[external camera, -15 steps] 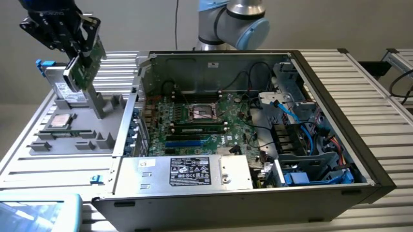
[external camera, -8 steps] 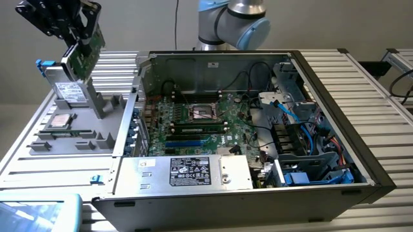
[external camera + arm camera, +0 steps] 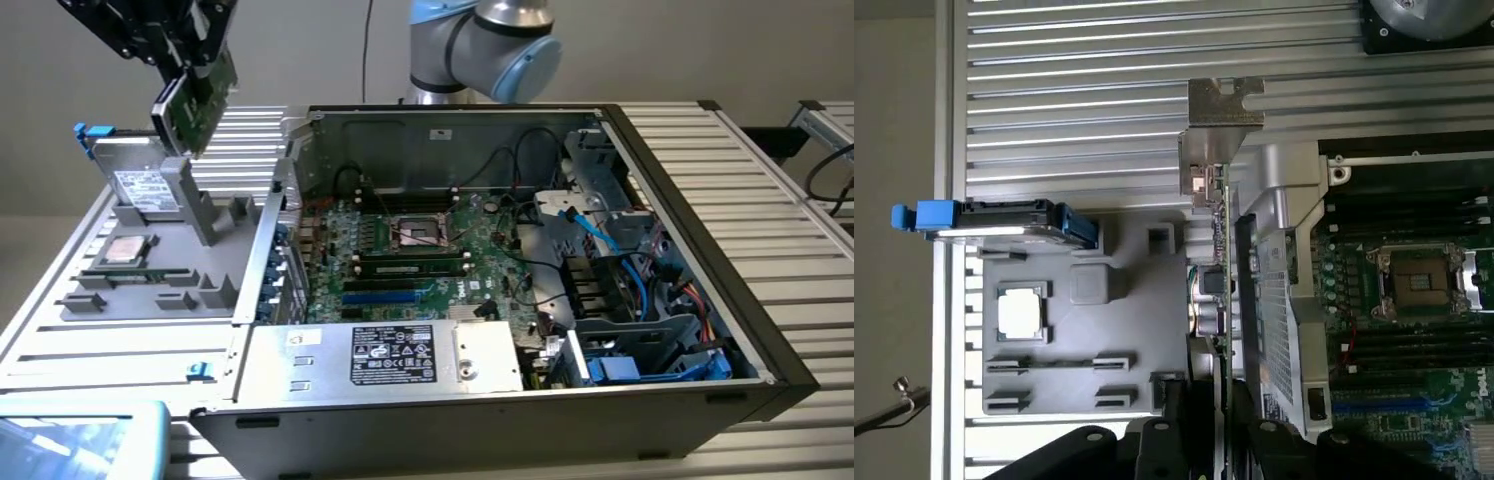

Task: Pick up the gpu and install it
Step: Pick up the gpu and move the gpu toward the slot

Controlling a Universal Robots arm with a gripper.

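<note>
Fingers [image 3: 1174, 425]: pinching the gpu [image 3: 200, 100] at one end; its metal bracket [image 3: 1222, 105] is at the far end.
Gpu: lifted free in the air, outside the case [image 3: 694, 180], beyond its wall on the exterior view's left.
Tray [image 3: 147, 290]: grey, just beside the case and under the card; it holds a drive and small parts.
Motherboard [image 3: 400, 250]: inside the open case; its blue slots [image 3: 387, 295] look empty.
Progress: picking up seems done; installing is not yet done, since the card touches no slot.
</note>
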